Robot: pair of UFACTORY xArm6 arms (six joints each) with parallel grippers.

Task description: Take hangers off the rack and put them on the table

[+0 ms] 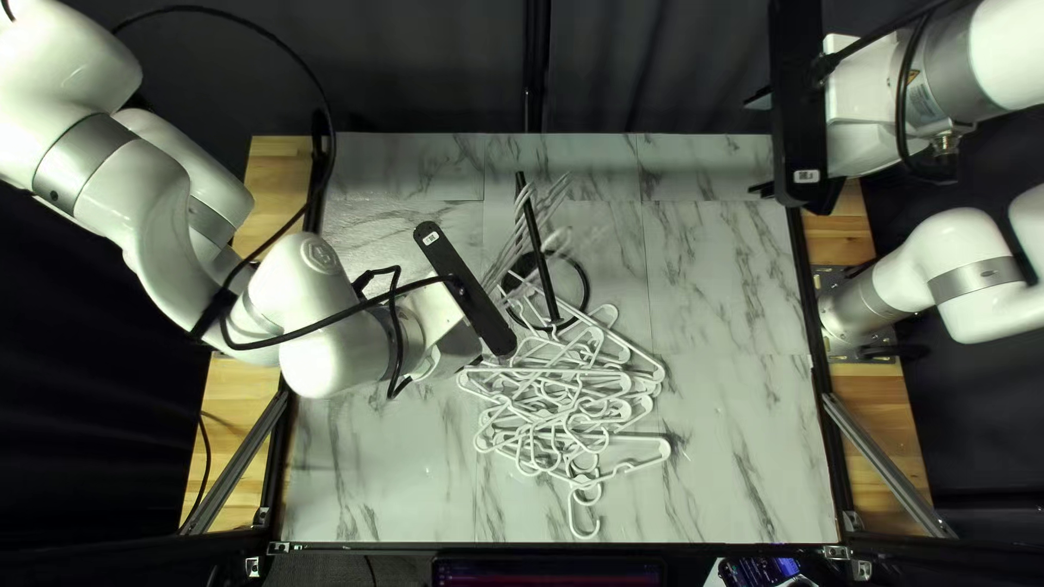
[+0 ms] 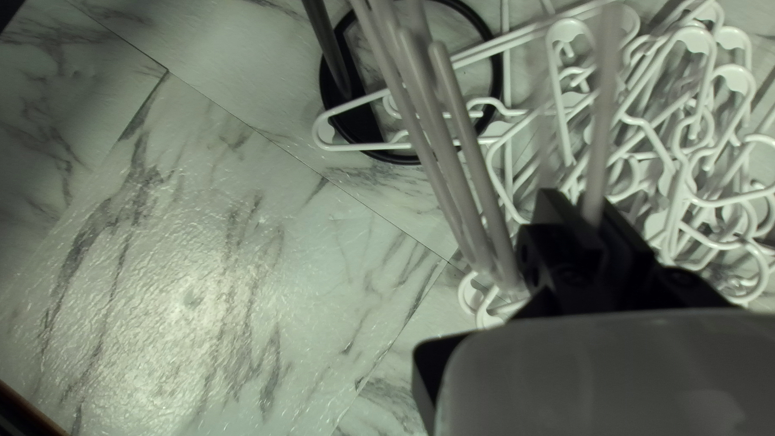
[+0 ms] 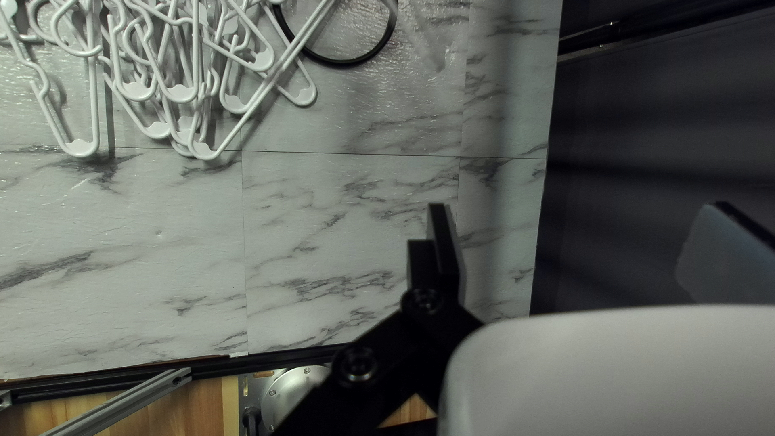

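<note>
Hangers (image 1: pixel 544 371) are lying heaped on the surface (image 1: pixel 729 435), others slanting beside the rack (image 1: pixel 541 255). Our left tool (image 2: pixel 588 206) is pinching several hangers (image 2: pixel 604 121), apparently during removal; next we are probably needing clearance before lowering. Our right tool (image 3: pixel 577 210) is hovering spread.

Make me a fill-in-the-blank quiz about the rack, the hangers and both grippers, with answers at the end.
My left gripper is shut on several ____. My right gripper is not shut but ____. The rack's base is shaped like a ____. The piled hangers on the table are coloured ____.

Missing words: hangers; open; ring; white.
</note>
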